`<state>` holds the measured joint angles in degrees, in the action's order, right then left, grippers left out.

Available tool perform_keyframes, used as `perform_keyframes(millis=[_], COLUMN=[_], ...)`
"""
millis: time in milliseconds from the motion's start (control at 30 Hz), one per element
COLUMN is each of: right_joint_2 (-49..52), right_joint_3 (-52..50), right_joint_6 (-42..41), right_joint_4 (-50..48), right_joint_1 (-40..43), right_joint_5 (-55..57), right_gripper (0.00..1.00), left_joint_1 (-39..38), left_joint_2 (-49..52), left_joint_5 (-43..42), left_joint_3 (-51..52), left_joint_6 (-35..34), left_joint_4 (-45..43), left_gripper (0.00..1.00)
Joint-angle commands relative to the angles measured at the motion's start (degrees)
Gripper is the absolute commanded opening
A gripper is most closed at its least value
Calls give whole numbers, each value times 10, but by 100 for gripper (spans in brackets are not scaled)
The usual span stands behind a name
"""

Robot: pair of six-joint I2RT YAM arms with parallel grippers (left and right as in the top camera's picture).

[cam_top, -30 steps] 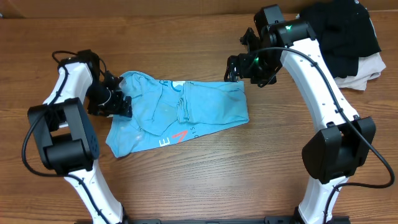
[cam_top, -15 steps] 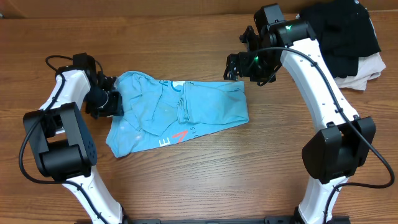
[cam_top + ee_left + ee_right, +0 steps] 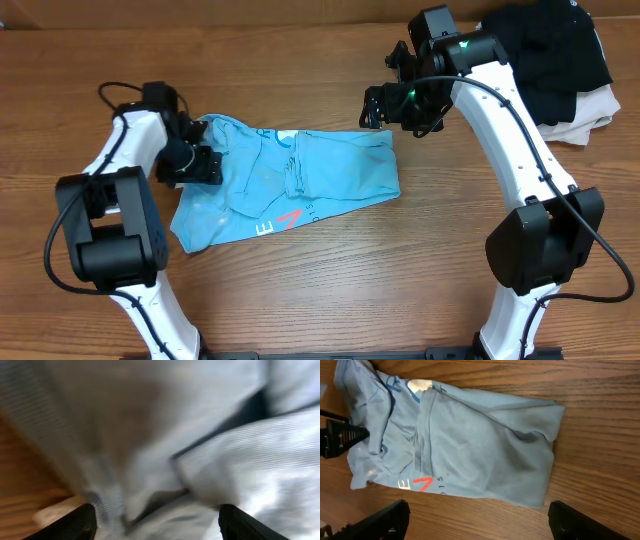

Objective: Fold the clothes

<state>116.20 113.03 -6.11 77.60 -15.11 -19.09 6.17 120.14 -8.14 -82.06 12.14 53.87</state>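
Reading the overhead view as a clock face with 12 at the far edge of the brown wooden table (image 3: 320, 300), the light blue short-sleeved T-shirt of thin cloth (image 3: 320, 175) lies flat near the middle, slightly toward 10 o'clock. It is rumpled and partly folded over on itself. Its long axis runs from 9 to 3 o'clock, and the 9 o'clock end is broader than the 3 o'clock end. The red-and-white lettering (image 3: 285, 222) shows along the edge at 6 o'clock.

The left end effector (image 3: 207, 166) is at the shirt's 9 o'clock edge, over the cloth or touching it; the blurred left wrist view cannot settle which. There the fingers stand wide apart at the lower corners, pale cloth fills the picture close beyond them, and nothing looks pinched. The rest of the shirt stretches away from it toward 3 o'clock.

The right end effector (image 3: 377, 106) hangs just beside the shirt's 1 o'clock corner, its fingers spread and empty. The body of the shirt lies toward 7 or 8 o'clock from it.

The left arm is therefore the nearer one. A fold along the long axis would probably start from its end, and the right arm would first have to come down onto its own corner.

The pile of black garments (image 3: 550, 50) on a beige folded cloth (image 3: 590, 125) sits well apart at 2 o'clock.
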Motion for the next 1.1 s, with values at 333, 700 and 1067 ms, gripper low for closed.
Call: perform_keyframes(millis=[333,700,1067], right_joint_2=[-12,-11,-10], right_joint_3=[8,-58,-244], right_joint_6=[6,1,-18], right_joint_4=[-1,-52,-198], right_joint_1=[-2,-10,-15], right_joint_5=[3,-6,-62], right_gripper=[92,10,4], left_joint_1=[-81,-28,-16], left_joint_2=[99,98,98], left_joint_5=[-103,-80,-79], left_joint_3=[74,-5,-202], left_joint_6=[-12,-51,-51], left_joint_4=[-26,47,242], left_gripper=[35,4,4])
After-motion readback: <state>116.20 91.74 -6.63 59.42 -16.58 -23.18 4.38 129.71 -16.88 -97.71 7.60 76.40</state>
